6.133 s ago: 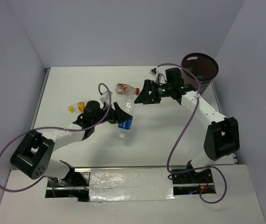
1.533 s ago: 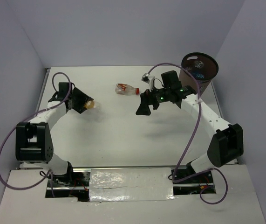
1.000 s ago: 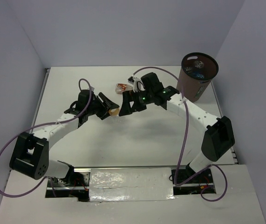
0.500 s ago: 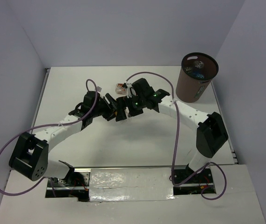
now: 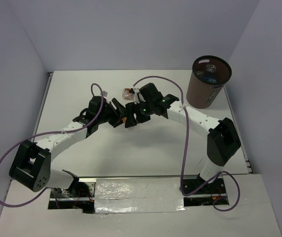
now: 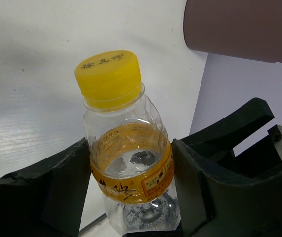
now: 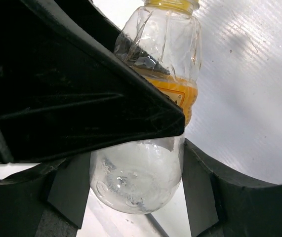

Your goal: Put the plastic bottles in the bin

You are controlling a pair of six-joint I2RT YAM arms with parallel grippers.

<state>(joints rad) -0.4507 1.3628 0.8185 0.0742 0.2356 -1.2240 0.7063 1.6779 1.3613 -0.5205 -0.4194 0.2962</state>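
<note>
Yellow-capped bottle (image 6: 126, 163) over the counter's (image 5: 131, 153) middle, clamped by my left pincer (image 6: 131, 185) and, at its base, my right pincer (image 7: 136, 190). Handover, I judge: left must let go, then right carries it to the bin (image 5: 204, 95), far right corner.

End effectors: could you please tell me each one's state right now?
Left end effector: closed on the yellow-capped bottle.
Right end effector: closed on the same bottle's base.

Table: white matte top (image 5: 81, 94), filling the middle of the top view.
Bin: dark brown bin (image 5: 207, 91) stands upright on it, upper right of the frame.
Bottle: red-labelled bottle (image 5: 127, 92) lies on its side just above centre, only partly in sight.
</note>
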